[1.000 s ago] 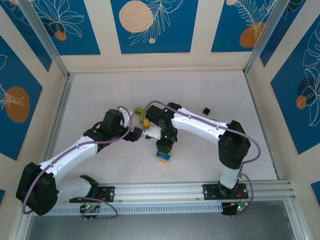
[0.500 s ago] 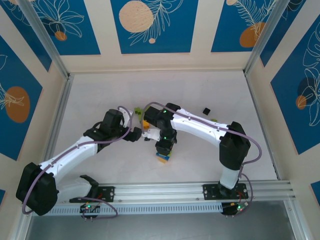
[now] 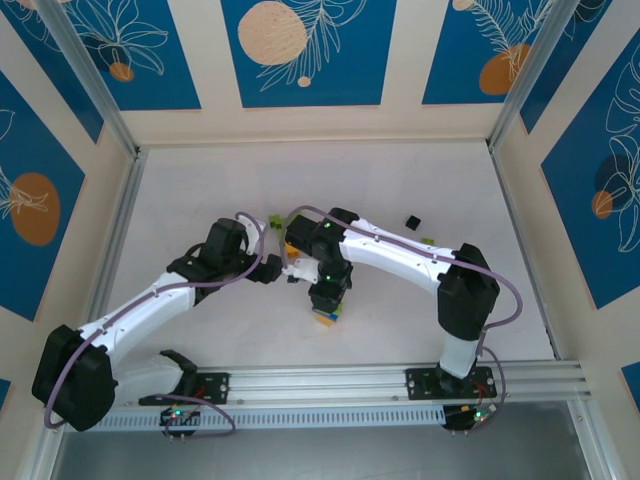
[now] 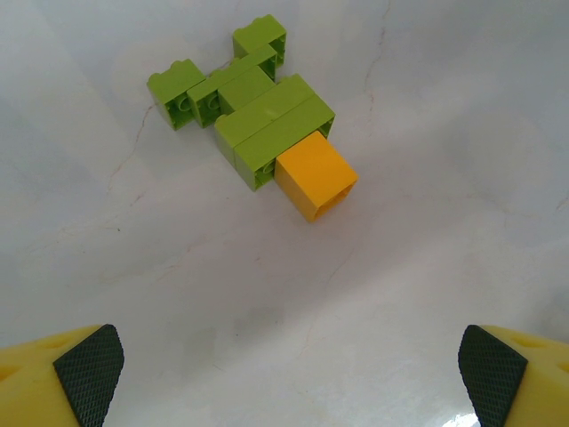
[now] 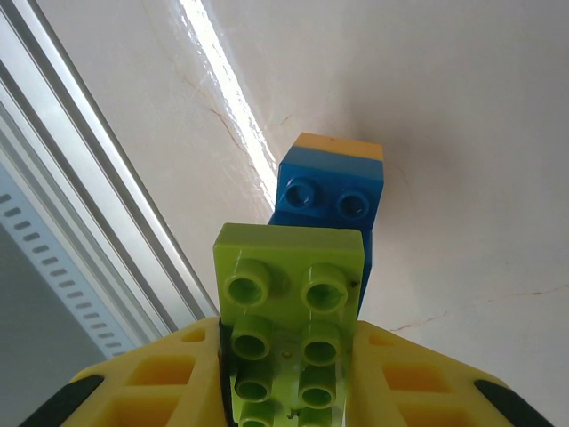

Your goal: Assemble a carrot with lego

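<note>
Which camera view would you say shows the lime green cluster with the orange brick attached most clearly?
The left wrist view: the green cluster and its orange brick lie unobstructed. In the top external view it is small, partly hidden by the right arm. The right wrist view faces a different green brick.
</note>
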`<act>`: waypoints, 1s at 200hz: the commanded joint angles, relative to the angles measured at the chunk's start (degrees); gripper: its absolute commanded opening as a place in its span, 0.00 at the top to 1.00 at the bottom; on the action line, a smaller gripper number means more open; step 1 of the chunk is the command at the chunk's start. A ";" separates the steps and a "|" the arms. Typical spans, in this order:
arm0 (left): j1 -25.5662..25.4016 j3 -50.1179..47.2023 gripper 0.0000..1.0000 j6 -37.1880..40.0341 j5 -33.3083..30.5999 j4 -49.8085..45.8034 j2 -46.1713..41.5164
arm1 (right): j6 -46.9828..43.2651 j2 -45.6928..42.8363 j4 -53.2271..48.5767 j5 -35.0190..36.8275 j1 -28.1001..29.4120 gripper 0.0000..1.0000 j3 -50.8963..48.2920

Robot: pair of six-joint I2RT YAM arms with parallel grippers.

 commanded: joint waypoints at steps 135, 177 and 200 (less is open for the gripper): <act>-0.10 1.52 0.01 -0.70 1.31 -0.14 -0.52 | 3.39 -0.61 0.86 2.28 1.27 0.69 -1.59; -0.06 1.61 0.00 -0.53 1.39 -0.19 -0.43 | 3.22 -1.75 1.20 3.64 0.84 0.69 -1.47; -0.11 1.70 0.01 -0.59 1.61 -0.19 -0.52 | 3.36 -2.08 1.55 3.82 0.73 0.70 -1.96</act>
